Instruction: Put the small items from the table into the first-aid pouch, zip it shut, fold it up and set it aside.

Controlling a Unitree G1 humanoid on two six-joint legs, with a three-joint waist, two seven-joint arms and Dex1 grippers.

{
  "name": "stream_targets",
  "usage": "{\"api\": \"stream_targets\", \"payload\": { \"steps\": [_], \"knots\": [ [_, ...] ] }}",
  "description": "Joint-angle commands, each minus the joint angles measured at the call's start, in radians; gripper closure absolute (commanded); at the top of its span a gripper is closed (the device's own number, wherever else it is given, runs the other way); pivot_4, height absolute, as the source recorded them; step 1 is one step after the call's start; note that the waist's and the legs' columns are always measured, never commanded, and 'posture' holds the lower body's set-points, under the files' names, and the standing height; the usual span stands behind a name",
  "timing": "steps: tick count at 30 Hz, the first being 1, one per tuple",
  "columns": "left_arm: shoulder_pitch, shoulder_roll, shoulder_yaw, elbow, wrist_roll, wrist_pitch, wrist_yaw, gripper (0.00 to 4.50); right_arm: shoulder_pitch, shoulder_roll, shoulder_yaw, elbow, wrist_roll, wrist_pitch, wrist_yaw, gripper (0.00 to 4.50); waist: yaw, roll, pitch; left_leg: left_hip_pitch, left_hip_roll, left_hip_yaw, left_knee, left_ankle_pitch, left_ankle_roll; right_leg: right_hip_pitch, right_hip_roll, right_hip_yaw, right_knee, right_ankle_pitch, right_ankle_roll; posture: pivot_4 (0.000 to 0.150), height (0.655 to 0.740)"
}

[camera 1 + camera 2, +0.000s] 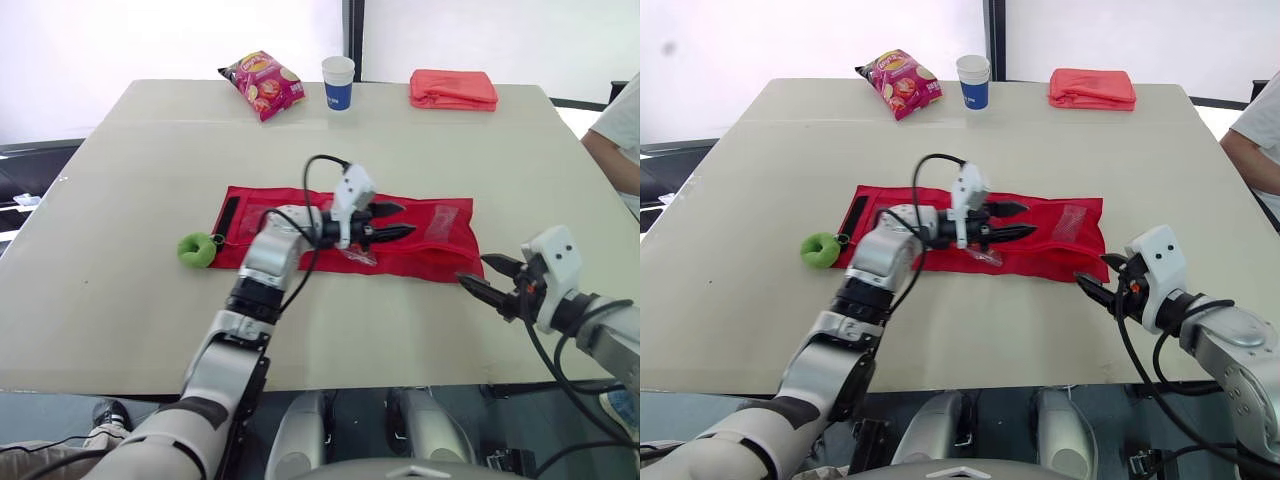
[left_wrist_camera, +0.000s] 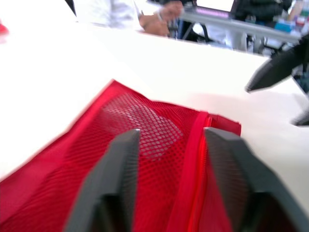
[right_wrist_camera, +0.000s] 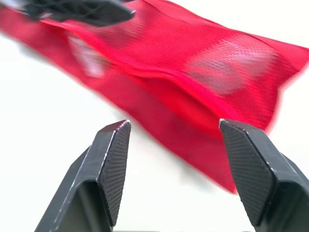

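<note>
Left gripper (image 1: 403, 220): the two black fingers are held apart, with nothing clamped between them. It is placed at the centre of the frame, over the middle of the pouch (image 1: 445, 243). In the left wrist view a red seam of the pouch is seen running between the fingers (image 2: 118, 169), and a mesh pocket (image 2: 145, 126) is seen just beyond them. The fingertips are held above the fabric.

Right gripper (image 1: 478, 272): the fingers are spread wide and nothing is held. It is found at the lower right of the frame, just off the lower right corner of the pouch and pointed toward it. In the right wrist view the bare table is seen between the fingers (image 3: 115, 162), and the pouch lies past them.

Pouch: red, laid open and flat across the centre of the table (image 1: 120, 200), its long side running left to right. A black strip (image 1: 228, 213) is seen on its left part.

Clear packet (image 1: 357, 257): small, lying on the lower edge of the pouch, just below the left gripper.

Green roll (image 1: 197, 249): lying on the table against the left end of the pouch.

Along the far edge of the table, at the top of the frame, are set a snack bag (image 1: 262, 83), a paper cup (image 1: 338, 82) and a folded red cloth (image 1: 453, 89).

A person's arm (image 1: 612, 150) is seen at the right edge.
</note>
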Motion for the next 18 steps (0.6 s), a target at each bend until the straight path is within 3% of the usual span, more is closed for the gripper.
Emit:
{"api": "stream_targets", "payload": {
  "steps": [1, 4, 7, 12, 18],
  "knots": [
    [0.068, 0.135, 0.039, -0.106, -0.015, 0.007, -0.062, 1.74, 0.039, -0.016, -0.055, -0.073, 0.054, -0.077, 0.029, 1.6, 0.001, 0.0, 0.0, 0.0, 0.0, 0.0, 0.0, 0.0, 0.0, 0.0, 0.0, 0.0, 0.0, 0.0, 0.0, 0.15, 0.74],
    [0.13, 0.241, 0.039, -0.106, 0.039, -0.059, -0.055, 1.74, 0.074, -0.024, -0.056, -0.026, 0.033, -0.09, 0.001, 1.6, 0.011, 0.0, 0.0, 0.0, -0.001, 0.001, 0.0, 0.0, 0.0, 0.0, -0.001, 0.0, 0.0, 0.0, -0.001, 0.15, 0.74],
    [0.149, 0.263, 0.016, -0.101, 0.072, -0.119, -0.042, 1.74, 0.09, -0.034, -0.04, 0.006, 0.015, -0.114, -0.018, 1.6, 0.024, 0.0, 0.0, -0.001, -0.002, 0.001, 0.0, 0.0, 0.0, 0.001, -0.004, 0.0, -0.001, 0.0, -0.001, 0.15, 0.74],
    [0.153, 0.193, -0.063, -0.112, 0.143, -0.177, 0.022, 1.74, 0.089, -0.037, 0.0, 0.023, 0.012, -0.145, -0.027, 1.6, 0.038, -0.001, 0.0, -0.002, -0.003, 0.001, 0.0, 0.0, 0.0, 0.002, -0.005, -0.001, -0.004, 0.0, -0.001, 0.15, 0.74],
    [0.08, 0.117, -0.138, 0.034, 0.283, -0.329, 0.142, 1.74, 0.052, -0.061, 0.114, 0.047, -0.036, -0.147, -0.07, 1.6, 0.032, -0.001, 0.0, -0.001, -0.002, 0.002, 0.0, 0.0, 0.0, 0.002, -0.002, -0.001, -0.004, 0.0, -0.001, 0.15, 0.74]
  ]
}}
